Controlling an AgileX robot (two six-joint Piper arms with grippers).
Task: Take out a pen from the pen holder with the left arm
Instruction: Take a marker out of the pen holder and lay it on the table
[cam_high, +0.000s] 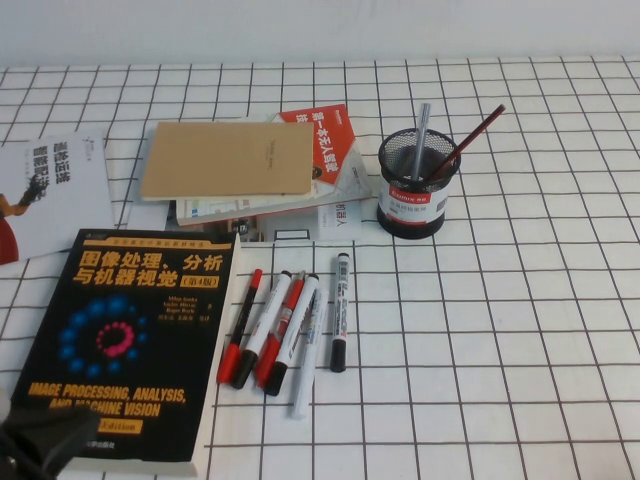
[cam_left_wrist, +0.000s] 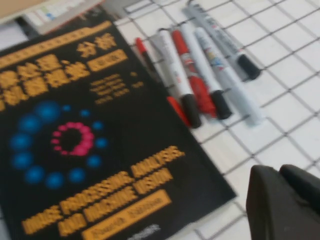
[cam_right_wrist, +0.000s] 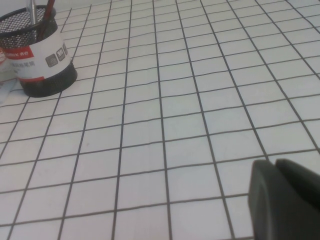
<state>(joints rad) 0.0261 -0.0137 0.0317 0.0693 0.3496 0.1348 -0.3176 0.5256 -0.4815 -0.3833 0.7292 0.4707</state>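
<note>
The black mesh pen holder (cam_high: 412, 190) stands right of the book stack, also seen in the right wrist view (cam_right_wrist: 37, 57). A grey pen (cam_high: 421, 128) and a dark red pencil (cam_high: 478, 132) stick out of it. My left gripper (cam_high: 40, 438) is low at the near left corner, by the black book's near edge, far from the holder. In its wrist view the left gripper (cam_left_wrist: 280, 172) is shut with nothing in it. The right gripper (cam_right_wrist: 275, 165) hovers over bare grid cloth, shut and holding nothing; it does not show in the high view.
Several markers (cam_high: 285, 325) lie side by side beside the black book (cam_high: 120, 340); the left wrist view shows both the markers (cam_left_wrist: 200, 80) and the book (cam_left_wrist: 75, 135). A brown notebook (cam_high: 228, 160) tops a book stack behind them. A white leaflet (cam_high: 50, 185) lies far left.
</note>
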